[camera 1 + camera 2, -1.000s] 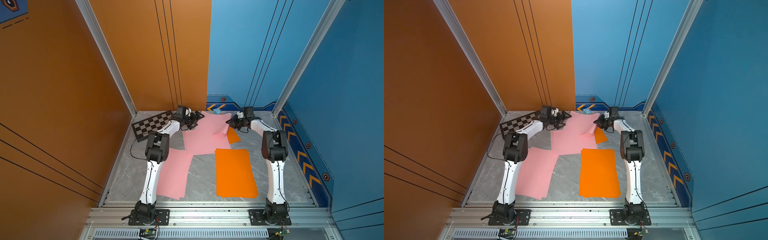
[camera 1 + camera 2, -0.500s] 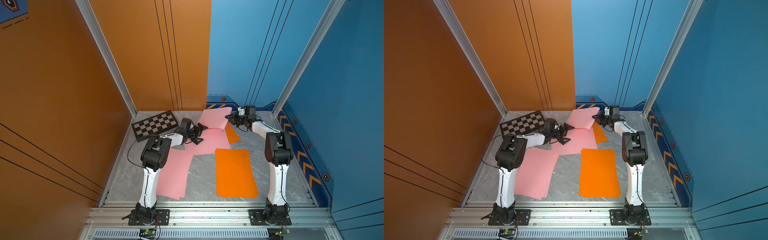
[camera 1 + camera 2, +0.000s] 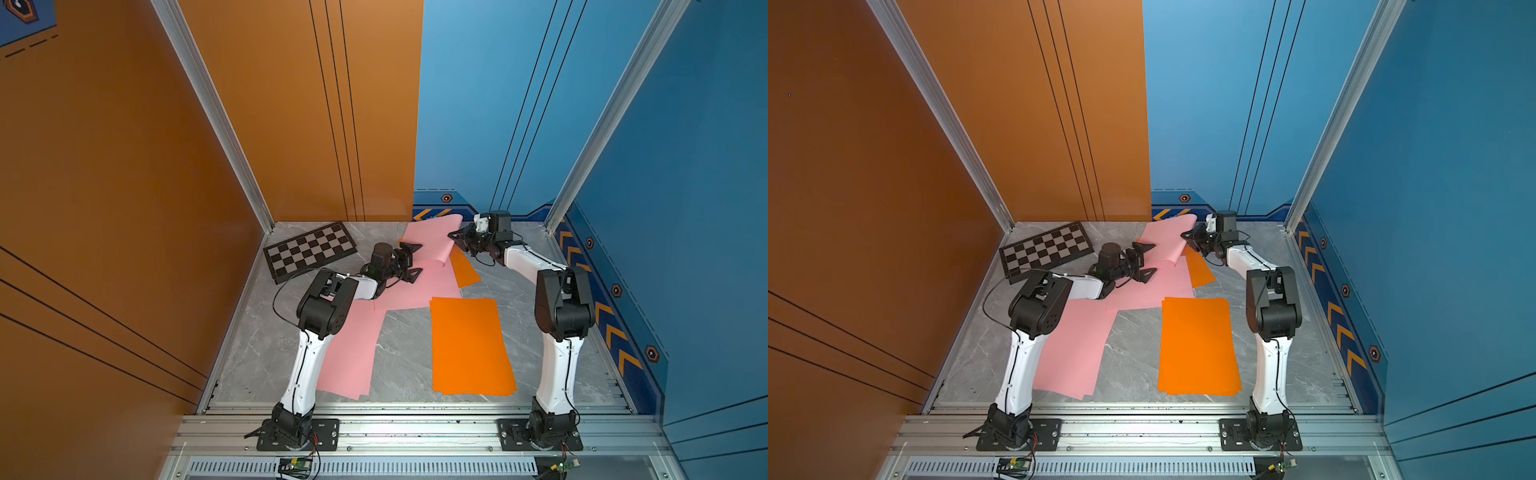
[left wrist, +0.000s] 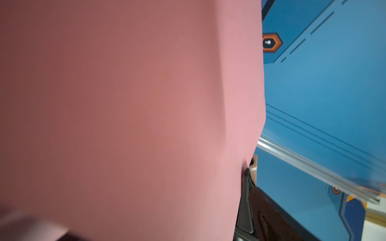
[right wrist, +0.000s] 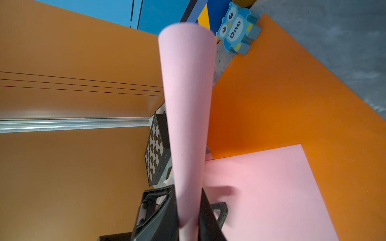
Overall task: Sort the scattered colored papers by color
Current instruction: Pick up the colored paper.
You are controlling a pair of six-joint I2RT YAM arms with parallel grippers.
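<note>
Right gripper [image 3: 454,237] clenched on the edge of a curled pink sheet [image 3: 432,235], whose free end rose toward the back wall [image 3: 457,124]. Left gripper [image 3: 417,259] spread wide over flat pink sheets [image 3: 415,291]. Orange stack [image 3: 469,345] lay lengthwise front-to-back, with bare floor [image 3: 403,345] alongside.

Pink sheets, at least four: near pink pile [image 3: 353,353], middle pink sheet [image 3: 415,286], curled pink sheet [image 3: 432,235]. Orange in two places: far orange sheet [image 3: 467,270], partly covered, and near orange pile [image 3: 469,345], doubled edges at one corner, number of sheets in it unclear. One checkered board [image 3: 309,251]. One blue owl block [image 5: 238,31]. Two arms: left arm [image 3: 303,365], right arm [image 3: 557,365].
</note>
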